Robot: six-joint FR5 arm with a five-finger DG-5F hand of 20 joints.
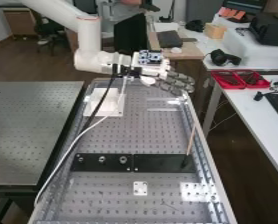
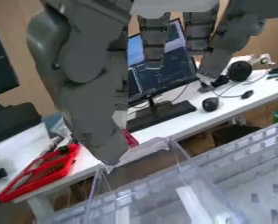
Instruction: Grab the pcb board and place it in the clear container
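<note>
Above the far end of the perforated bench, the dark grey hand [image 1: 175, 82] points to the right with its fingers extended. In the wrist view the hand [image 2: 90, 85] has its fingers and thumb hanging loosely apart, curled round nothing. The clear container [image 1: 164, 109], with bright reflections on it, lies on the bench below the fingers. Its transparent walls show in the wrist view as the clear container [image 2: 219, 197]. A small blue-and-white circuit board [image 1: 149, 57] sits on top of the white housing behind the fingers; whether it belongs to the hand I cannot tell.
A white block [image 1: 106, 104] stands left of the container. Black plates [image 1: 164, 163] and a thin upright stick [image 1: 191, 140] are nearer. The right-hand table holds a red tray [image 1: 239, 80], a mouse [image 2: 211, 104] and a monitor [image 2: 159, 75].
</note>
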